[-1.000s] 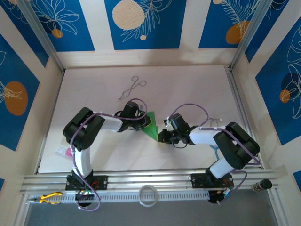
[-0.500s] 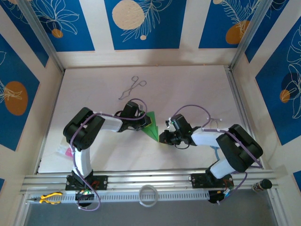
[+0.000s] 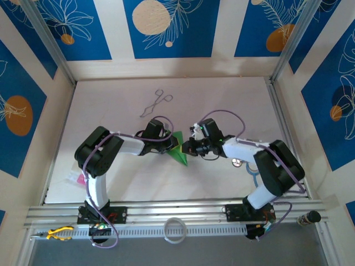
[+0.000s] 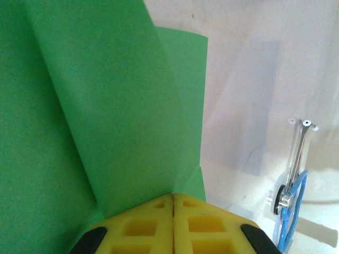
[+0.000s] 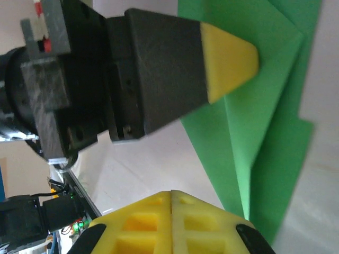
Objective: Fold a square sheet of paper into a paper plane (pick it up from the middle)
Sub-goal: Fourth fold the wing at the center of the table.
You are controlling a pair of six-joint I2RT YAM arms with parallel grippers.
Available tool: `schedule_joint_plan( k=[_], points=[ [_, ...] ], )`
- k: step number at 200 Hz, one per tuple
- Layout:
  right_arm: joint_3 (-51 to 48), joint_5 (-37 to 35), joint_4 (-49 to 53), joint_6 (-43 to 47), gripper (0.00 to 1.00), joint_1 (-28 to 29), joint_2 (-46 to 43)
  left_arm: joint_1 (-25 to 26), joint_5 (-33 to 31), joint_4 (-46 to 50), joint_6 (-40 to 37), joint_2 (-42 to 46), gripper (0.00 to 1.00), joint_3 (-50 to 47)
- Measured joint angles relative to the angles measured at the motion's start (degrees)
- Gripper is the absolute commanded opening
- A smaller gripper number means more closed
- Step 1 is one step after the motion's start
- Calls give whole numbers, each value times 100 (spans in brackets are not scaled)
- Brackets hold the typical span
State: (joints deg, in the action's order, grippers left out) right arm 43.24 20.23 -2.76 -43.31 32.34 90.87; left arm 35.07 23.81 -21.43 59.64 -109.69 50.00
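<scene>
Green paper sheet [image 3: 179, 152] on desk [image 3: 222, 100], mid-frame in top view, creased to a pointed triangular outline. Left pincer [image 3: 170, 145] clenched, yellow pads [image 4: 153, 227] meeting with no gap, tip on the sheet's fold [image 4: 106, 106]; cannot tell if paper sits between the pads. Right pincer [image 3: 187, 147] clenched too, pads together [image 5: 170, 198], right at the sheet's right edge. In right wrist view, left pincer's yellow tip [image 5: 229, 55] overlaps the green. Forceps [image 3: 156, 103] upper left of the sheet, well apart. Blue-tubed stethoscope [image 4: 292, 198] lower right in left wrist view.
</scene>
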Motion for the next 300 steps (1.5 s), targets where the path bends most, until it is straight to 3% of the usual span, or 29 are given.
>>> schedule_joint_plan(
  k=[73,146,300],
  points=[
    [664,-186,581,129,4,273,918,0,0,-2,0,-2,9,0],
    [444,-461,629,131,4,295,1029,0,2,-2,0,-4,9,0],
    [-1038,-457,-160,131,5,289,-46,44,22,-111,151,-4,9,-74]
  ],
)
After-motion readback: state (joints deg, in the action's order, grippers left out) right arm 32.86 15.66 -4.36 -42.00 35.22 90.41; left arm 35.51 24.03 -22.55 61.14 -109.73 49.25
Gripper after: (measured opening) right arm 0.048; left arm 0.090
